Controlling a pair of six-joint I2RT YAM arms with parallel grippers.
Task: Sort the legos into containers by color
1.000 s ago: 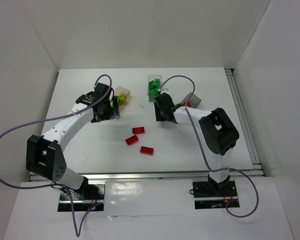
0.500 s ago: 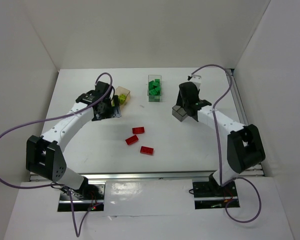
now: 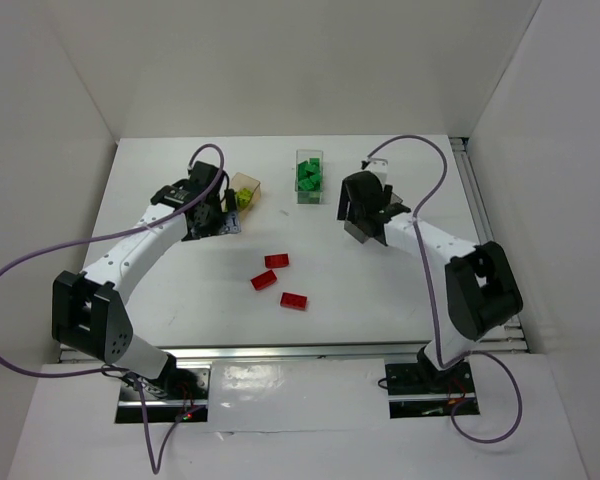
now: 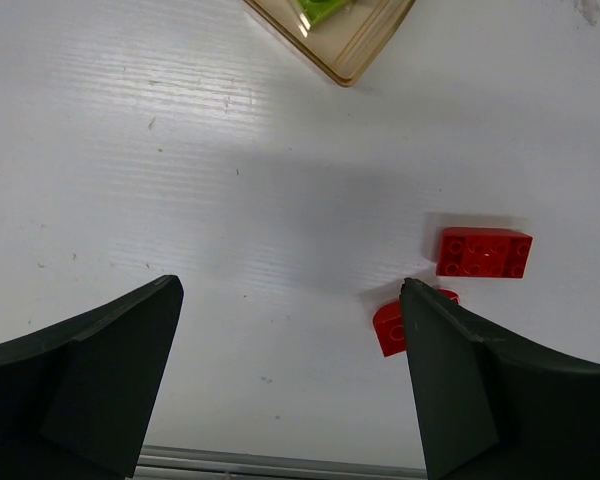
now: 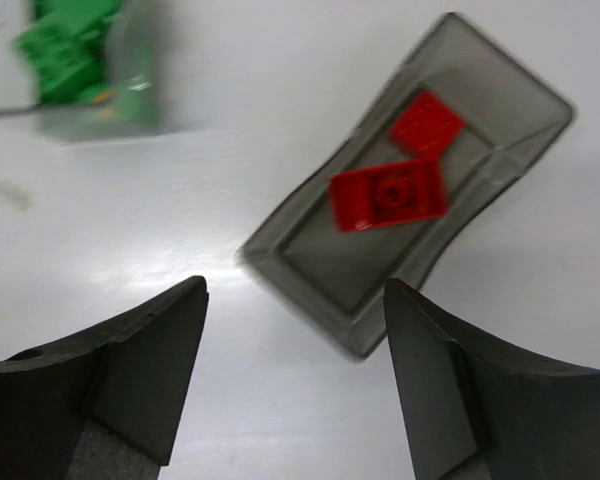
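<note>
We had swung our right gripper from the clear box to above the grey box, toward the table's far right edge. Its jaws gaped wide and empty, and two red legos lay inside the box. Our left gripper, wider still and empty, hung near the tan box. Three red legos waited mid-table, unsorted.

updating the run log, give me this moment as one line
left fingers open, empty | right fingers open by grey box | grey box: two red legos | table: three loose legos
</note>
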